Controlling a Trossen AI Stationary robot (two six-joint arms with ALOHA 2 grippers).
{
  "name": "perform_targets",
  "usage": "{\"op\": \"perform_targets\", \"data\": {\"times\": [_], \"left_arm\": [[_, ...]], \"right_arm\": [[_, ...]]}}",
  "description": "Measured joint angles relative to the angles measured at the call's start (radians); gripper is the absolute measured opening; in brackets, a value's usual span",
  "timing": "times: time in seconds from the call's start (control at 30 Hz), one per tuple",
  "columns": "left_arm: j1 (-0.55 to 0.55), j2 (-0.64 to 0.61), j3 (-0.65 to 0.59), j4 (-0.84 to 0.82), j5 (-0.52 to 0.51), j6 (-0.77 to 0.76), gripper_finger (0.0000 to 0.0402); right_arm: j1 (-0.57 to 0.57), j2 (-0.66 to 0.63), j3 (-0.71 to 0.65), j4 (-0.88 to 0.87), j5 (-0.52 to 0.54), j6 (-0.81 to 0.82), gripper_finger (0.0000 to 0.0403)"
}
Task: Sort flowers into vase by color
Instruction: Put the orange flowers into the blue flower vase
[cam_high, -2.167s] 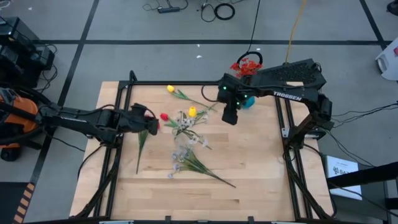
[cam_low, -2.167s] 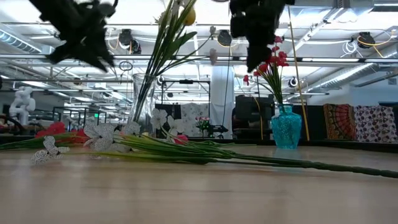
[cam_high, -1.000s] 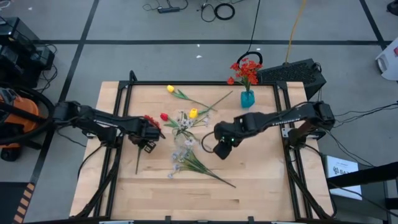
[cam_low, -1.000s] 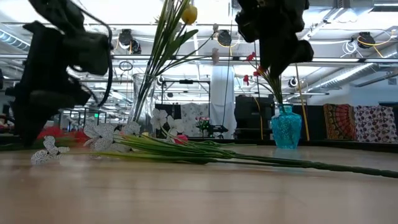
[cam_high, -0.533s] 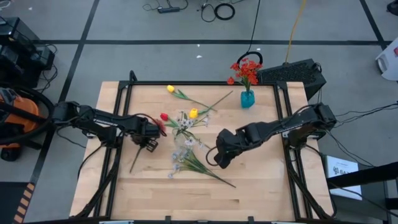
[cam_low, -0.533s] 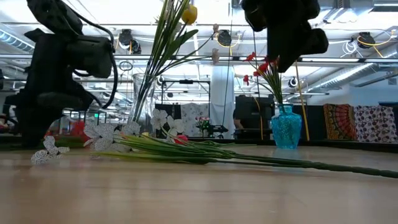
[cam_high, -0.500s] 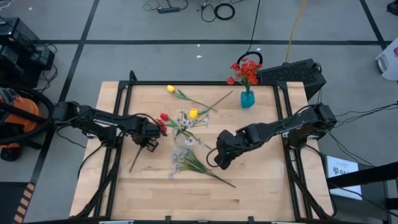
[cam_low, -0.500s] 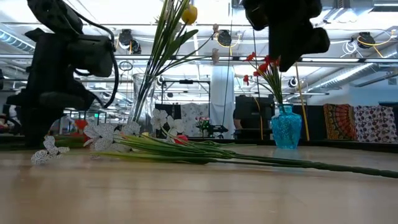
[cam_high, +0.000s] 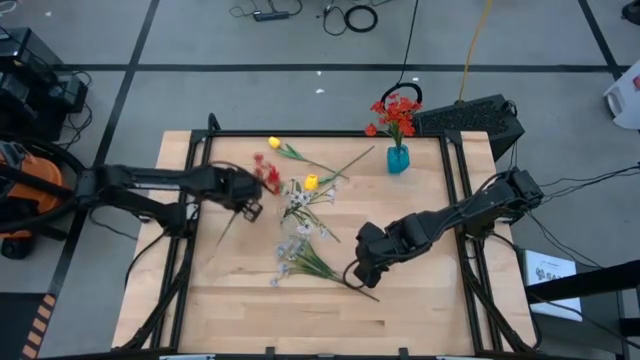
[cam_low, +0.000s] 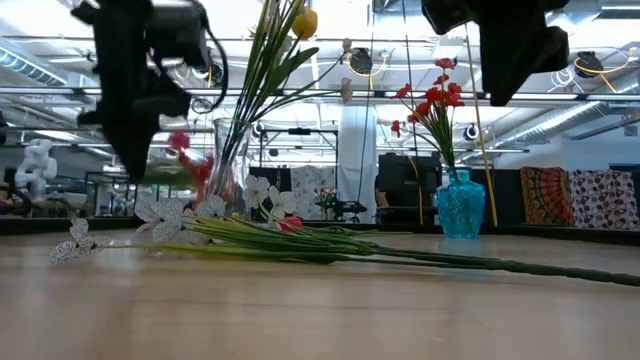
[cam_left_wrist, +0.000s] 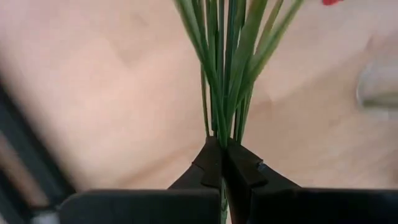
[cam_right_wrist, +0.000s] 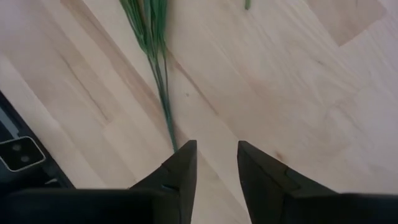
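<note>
No text, label, brand, number or sign can be read on anything in these views; the lettering on the arms is not legible here.

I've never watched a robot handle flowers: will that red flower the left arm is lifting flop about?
Probably a little. The left gripper pinches the red flower by its thin stalks, with the blossoms carried far out, so they may sway. It looks light, and likely won't slip: the fingers are shut tight on the bundle.
</note>
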Motion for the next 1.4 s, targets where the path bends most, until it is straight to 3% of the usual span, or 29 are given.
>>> {"op": "perform_targets", "data": {"times": [0.2, 0.4, 0.57, 0.73, 0.9, 1.0, 1.17, 1.3, 1.4], "left_arm": [[0.104, -0.093, 0.199, -0.015, -0.101, 0.167, 0.0001], [0.141, -0.123, 0.378, 0.152, -0.13, 0.346, 0.0001], [0.14, -0.123, 0.479, 0.341, -0.042, 0.429, 0.0], [0.137, -0.122, 0.531, 0.566, 0.114, 0.44, 0.0], [0.096, -0.096, 0.542, 0.813, 0.254, 0.434, 0.0], [0.048, -0.049, 0.542, 0.924, 0.284, 0.432, 0.0], [-0.015, 0.053, 0.542, 1.11, 0.335, 0.431, 0.0], [-0.047, 0.164, 0.612, 1.133, 0.356, 0.432, 0.0], [-0.062, 0.261, 0.682, 1.132, 0.402, 0.436, 0.0]], "right_arm": [[0.016, 0.0, 0.0, -0.004, 0.001, -0.03, 0.0084], [0.056, -0.001, -0.061, 0.042, -0.004, -0.021, 0.0057], [0.081, -0.017, -0.167, 0.155, -0.053, 0.029, 0.0032], [0.098, -0.127, -0.315, 0.331, -0.046, 0.097, 0.0005], [0.128, -0.312, -0.432, 0.334, 0.075, 0.199, 0.0003], [0.137, -0.436, -0.478, 0.31, 0.175, 0.217, 0.0002], [0.126, -0.629, -0.495, 0.262, 0.439, 0.169, 0.0001], [0.099, -0.761, -0.495, 0.278, 0.63, 0.099, 0.0001], [0.057, -0.843, -0.496, 0.313, 0.658, -0.002, 0.0001]]}}
